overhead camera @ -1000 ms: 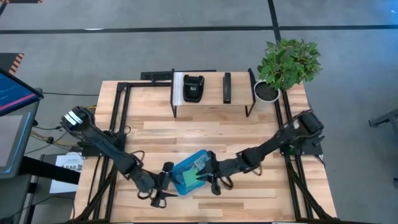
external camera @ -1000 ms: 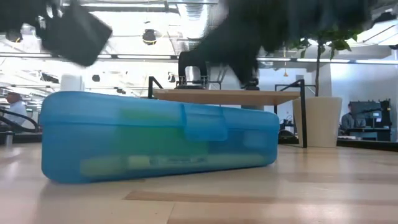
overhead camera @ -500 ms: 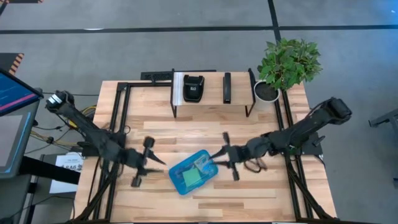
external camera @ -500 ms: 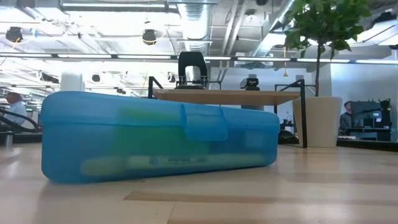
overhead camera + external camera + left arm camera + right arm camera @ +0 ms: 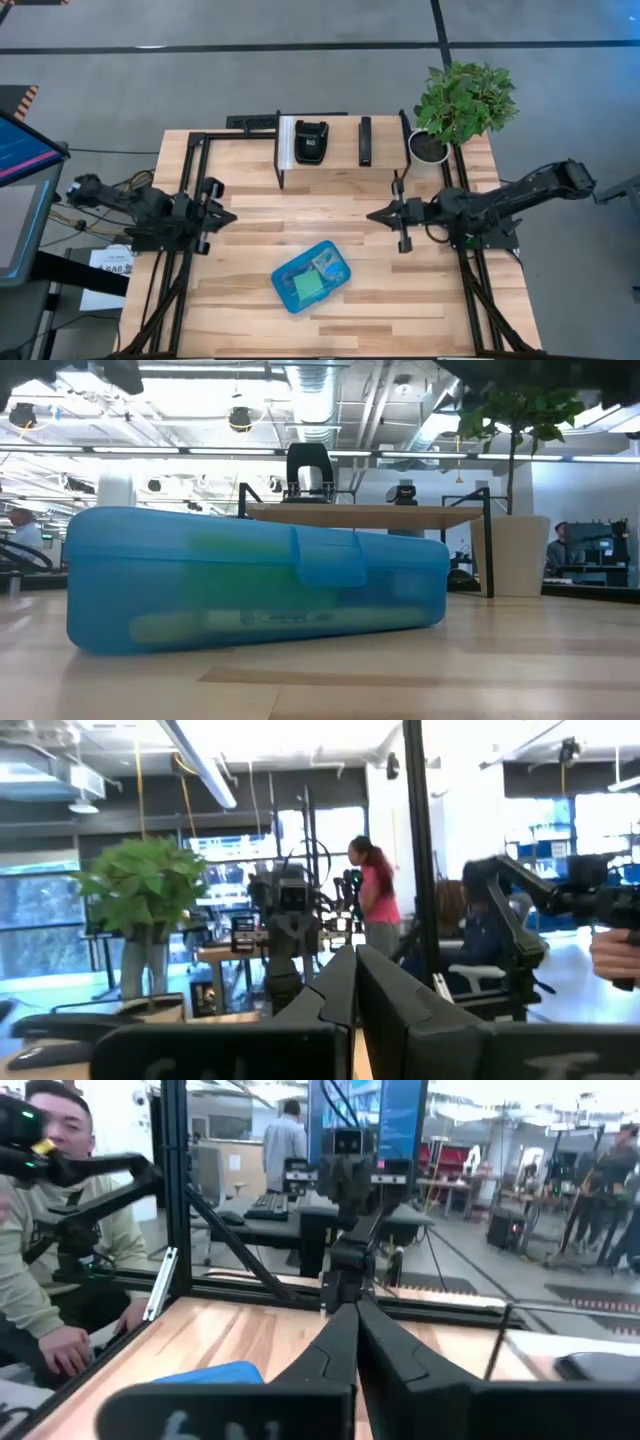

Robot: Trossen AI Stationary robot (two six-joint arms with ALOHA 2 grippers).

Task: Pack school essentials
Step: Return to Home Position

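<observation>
A translucent blue plastic case [image 5: 311, 276] lies shut on the table near its front middle, resting on its bottom [image 5: 250, 640]. The school essentials show only as shapes through its walls: a green pad [image 5: 308, 286] and a long pen-like thing [image 5: 270, 619]. My left gripper [image 5: 232, 215] hangs shut over the table's left side, far-left of the case, and touches nothing; its fingertips [image 5: 346, 956] meet. My right gripper [image 5: 370, 215] hangs nearly shut over the right side, far-right of the case, its fingertips [image 5: 356, 1306] almost together.
A black metal rack [image 5: 340, 150] with black devices [image 5: 312, 141] stands at the far edge. A potted plant [image 5: 462, 105] sits at the far right corner. Black frame rails [image 5: 190, 190] run along both sides. People [image 5: 40, 1270] sit and stand in the room beyond.
Both grippers have drawn back from the case and risen: the left toward the table's left and far edge, the right toward its right and far edge. The left has shut its fingers; the right has nearly shut its own. The case has stayed shut where it was.
</observation>
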